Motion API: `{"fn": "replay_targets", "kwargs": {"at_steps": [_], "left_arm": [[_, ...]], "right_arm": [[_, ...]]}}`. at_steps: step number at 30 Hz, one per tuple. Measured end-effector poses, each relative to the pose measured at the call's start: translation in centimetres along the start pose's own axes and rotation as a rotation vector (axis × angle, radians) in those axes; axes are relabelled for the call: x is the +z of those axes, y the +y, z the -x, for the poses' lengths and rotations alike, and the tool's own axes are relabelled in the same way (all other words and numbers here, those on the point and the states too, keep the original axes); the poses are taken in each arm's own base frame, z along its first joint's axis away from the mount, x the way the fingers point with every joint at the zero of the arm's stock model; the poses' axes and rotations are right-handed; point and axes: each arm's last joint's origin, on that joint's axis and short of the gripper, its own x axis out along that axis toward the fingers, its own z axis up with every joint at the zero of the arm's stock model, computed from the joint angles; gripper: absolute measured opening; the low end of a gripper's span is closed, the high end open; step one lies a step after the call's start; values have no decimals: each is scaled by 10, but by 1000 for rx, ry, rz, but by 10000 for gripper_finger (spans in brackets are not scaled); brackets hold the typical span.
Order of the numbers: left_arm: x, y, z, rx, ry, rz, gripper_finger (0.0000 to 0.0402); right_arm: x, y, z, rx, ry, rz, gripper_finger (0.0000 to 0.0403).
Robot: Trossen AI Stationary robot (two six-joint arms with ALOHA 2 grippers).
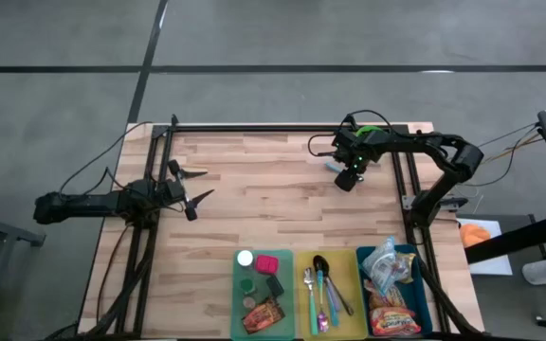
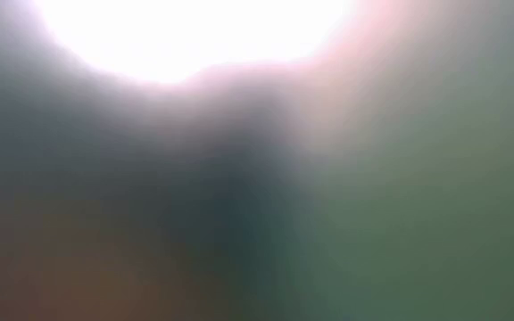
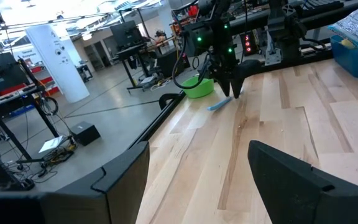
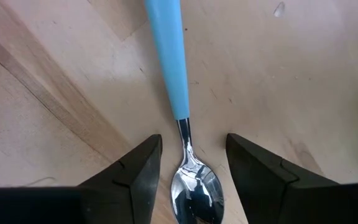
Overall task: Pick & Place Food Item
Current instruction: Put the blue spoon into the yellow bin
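Observation:
A spoon (image 4: 169, 68) with a light blue handle and a shiny steel bowl (image 4: 194, 190) lies flat on the wooden table at the far right, next to a green bowl (image 3: 199, 87). My right gripper (image 4: 191, 146) points straight down over it and is open. One finger stands on each side of the spoon's neck, with a gap on both sides. In the high view this gripper (image 1: 349, 178) sits just near of the spoon (image 1: 333, 166). Food packets (image 1: 390, 284) lie in a blue bin at the near edge. My left gripper (image 1: 197, 188) waits open and level at the table's left.
Three bins stand along the near edge: a teal one (image 1: 236, 284) with small items and a packet, a yellow one (image 1: 302, 308) with cutlery, a blue one (image 1: 360, 275) with packets. Black frame rails run along the table's sides. The low view shows only blur.

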Motion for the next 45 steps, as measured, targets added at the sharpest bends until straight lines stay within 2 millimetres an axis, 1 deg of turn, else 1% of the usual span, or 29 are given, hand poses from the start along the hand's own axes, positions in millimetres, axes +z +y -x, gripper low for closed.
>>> {"fn": "replay_targets", "kwargs": {"at_steps": [2,4,13,16,20,35,39,45], "left_arm": [[0,0,0,0,0,0,275],[0,0,0,0,0,0,275],[0,0,0,0,1,0,275],[0,0,0,0,1,1,275],[0,0,0,0,0,2,275],[0,0,0,0,0,1,275],[0,0,0,0,0,1,275],[0,0,0,-1,0,1,275]], "right_arm": [[0,0,0,0,1,0,178],[0,0,0,1,1,0,164],[0,1,0,11,2,2,62],[0,1,0,11,2,2,37],[0,1,0,16,2,2,14],[-1,1,0,16,1,-22,10],[-2,1,4,17,-16,-25,9],[-4,1,17,29,-64,-55,9]]}}
